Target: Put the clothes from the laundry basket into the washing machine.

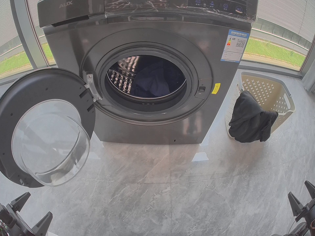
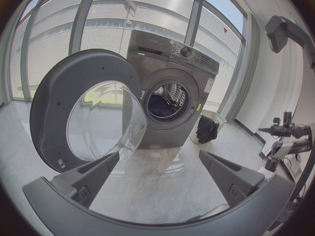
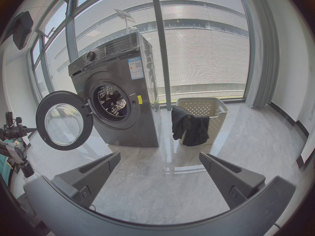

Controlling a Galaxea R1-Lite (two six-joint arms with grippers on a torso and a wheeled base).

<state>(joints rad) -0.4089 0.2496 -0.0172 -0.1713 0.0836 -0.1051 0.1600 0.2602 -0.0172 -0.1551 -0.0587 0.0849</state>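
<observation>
Limp, light dark-grey cloth garment [image 1: 251,120] draped over the cream plastic laundry basket [image 1: 265,90] rim, mid-right, probably pinches best at its top fold, with left gripper [image 1: 36,205] and right gripper [image 1: 299,190] fingers wide.

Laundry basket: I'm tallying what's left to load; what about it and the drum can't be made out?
- Head view: the dark garment draped on the laundry basket hides its bottom.
- Right wrist view: the basket's wall hides its inside.
- Head view: shadow in the drum leaves the count of dark clothes unclear.
</observation>
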